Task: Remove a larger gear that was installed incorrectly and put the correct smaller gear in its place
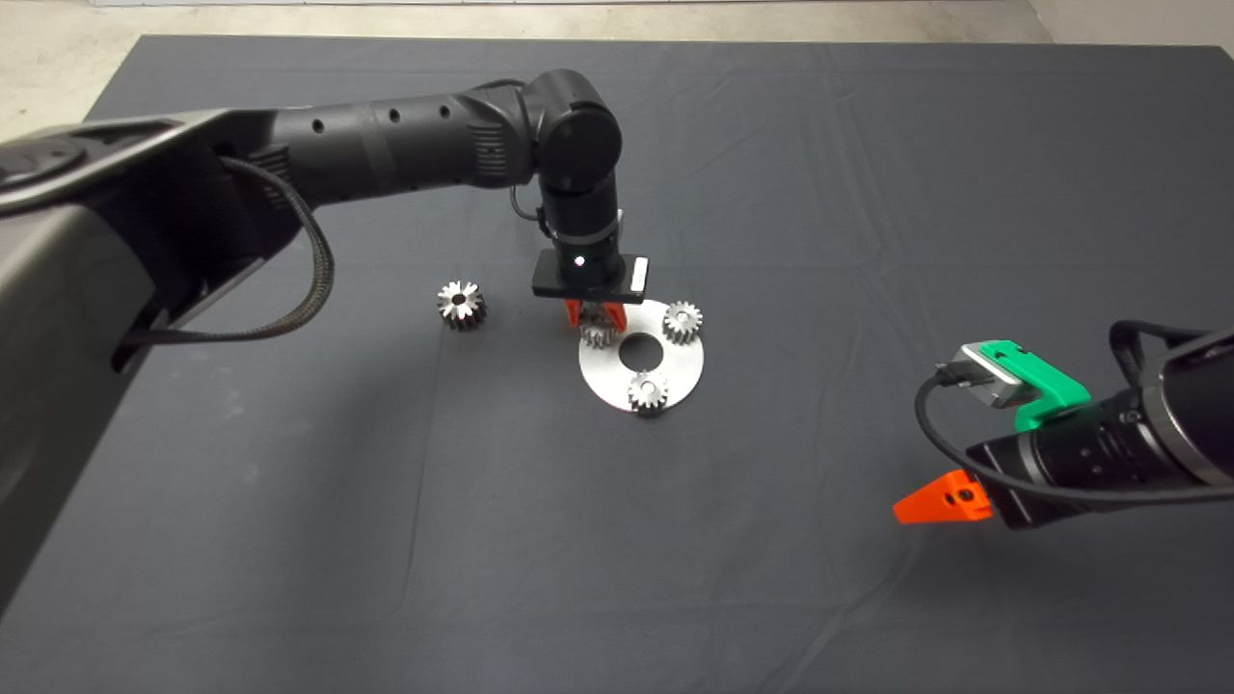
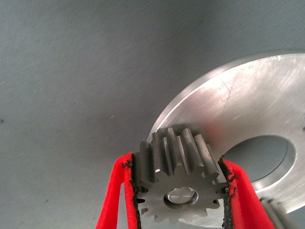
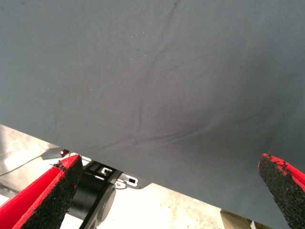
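My left gripper [image 1: 596, 323] stands over the left edge of the round silver plate [image 1: 680, 371], shut on the smaller gear [image 1: 598, 335]. In the left wrist view the red fingers [image 2: 116, 200] press both sides of this gear [image 2: 178, 188] at the plate's rim [image 2: 248, 105], and a shiny pin shows in its centre hole. The larger gear [image 1: 461, 305], with a dark centre hole, stands alone on the mat left of the plate. My right gripper [image 1: 945, 501] is open and empty at the right, low over the mat [image 3: 171, 164].
Two more small gears stand on the plate, one at its back right [image 1: 683, 321] and one at its front [image 1: 649, 392]. The plate has a big centre hole [image 1: 641, 353]. The mat's edge and the floor show in the right wrist view [image 3: 157, 205].
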### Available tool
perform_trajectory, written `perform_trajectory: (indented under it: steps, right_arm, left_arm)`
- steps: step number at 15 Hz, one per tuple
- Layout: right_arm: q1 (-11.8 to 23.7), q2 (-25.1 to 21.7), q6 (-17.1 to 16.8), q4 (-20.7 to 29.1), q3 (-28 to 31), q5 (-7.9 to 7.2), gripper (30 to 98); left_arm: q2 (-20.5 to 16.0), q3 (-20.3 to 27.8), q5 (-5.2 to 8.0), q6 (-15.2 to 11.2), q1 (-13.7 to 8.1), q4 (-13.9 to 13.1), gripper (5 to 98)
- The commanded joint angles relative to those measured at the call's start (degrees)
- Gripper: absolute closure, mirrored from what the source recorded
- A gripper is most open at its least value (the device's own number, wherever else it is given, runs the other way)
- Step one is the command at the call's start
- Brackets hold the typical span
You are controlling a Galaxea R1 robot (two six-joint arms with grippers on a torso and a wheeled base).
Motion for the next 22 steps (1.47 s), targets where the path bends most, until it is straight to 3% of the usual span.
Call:
perform_trajectory:
  steps: [1, 17, 22]
  right_arm:
    - [1.18, -0.1, -0.1, 1.1, 0.38, 0.15, 30.7]
    - [1.18, -0.14, -0.2, 1.1, 0.12, 0.14, 30.7]
    - [1.18, -0.18, -0.24, 1.01, 0.03, 0.05, 30.7]
  left_arm:
    - [-0.67, -0.3, 3.59, 0.31, 1.39, 0.76, 78.7]
    - [-0.49, 1.51, 3.59, -0.13, 0.78, 0.76, 78.4]
    - [-0.49, 1.95, 3.59, -0.22, -0.28, 0.76, 73.9]
